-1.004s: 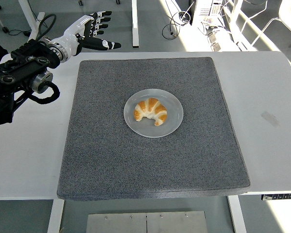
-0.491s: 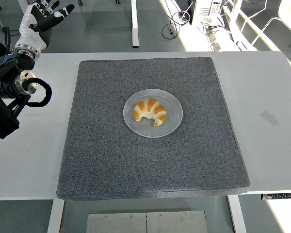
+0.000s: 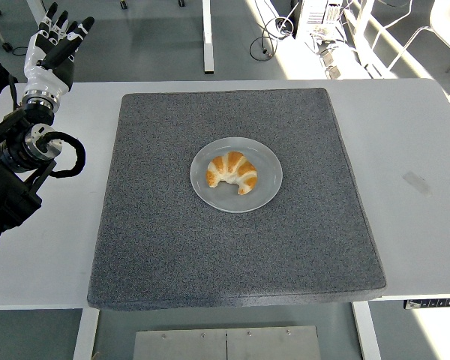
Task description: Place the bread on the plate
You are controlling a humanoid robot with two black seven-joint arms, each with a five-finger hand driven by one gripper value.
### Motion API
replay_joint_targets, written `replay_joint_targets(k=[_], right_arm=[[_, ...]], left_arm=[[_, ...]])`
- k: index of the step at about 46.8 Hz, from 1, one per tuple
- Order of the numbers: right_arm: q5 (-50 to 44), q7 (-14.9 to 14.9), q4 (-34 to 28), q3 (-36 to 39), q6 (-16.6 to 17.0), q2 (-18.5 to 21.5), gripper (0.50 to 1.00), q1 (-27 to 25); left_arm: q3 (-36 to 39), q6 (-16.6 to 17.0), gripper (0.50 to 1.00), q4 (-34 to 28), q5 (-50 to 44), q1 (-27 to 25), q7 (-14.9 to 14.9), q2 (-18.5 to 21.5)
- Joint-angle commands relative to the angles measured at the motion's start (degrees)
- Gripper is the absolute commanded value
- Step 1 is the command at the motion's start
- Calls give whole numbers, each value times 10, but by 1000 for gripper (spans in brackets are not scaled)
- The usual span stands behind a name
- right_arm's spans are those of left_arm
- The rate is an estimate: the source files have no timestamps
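The bread (image 3: 233, 172) lay on the plate (image 3: 270, 187), on the grey mat (image 3: 157, 247). The left hand (image 3: 52, 51) was raised at the far left, fingers spread, empty.

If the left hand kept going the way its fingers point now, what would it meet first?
Probably nothing: the left hand points up and away past the table's far edge, open, toward bare floor. Depth there is unclear.
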Motion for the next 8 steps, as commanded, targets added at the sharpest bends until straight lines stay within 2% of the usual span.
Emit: replay_joint_targets(k=[1, 8], right_arm=[[0, 0, -1, 0, 0, 0, 1000, 0], [0, 0, -2, -1, -1, 0, 1000, -3]], left_arm=[[0, 0, 961, 2, 0, 0, 0, 1], [-1, 0, 961, 1, 0, -1, -1, 0]])
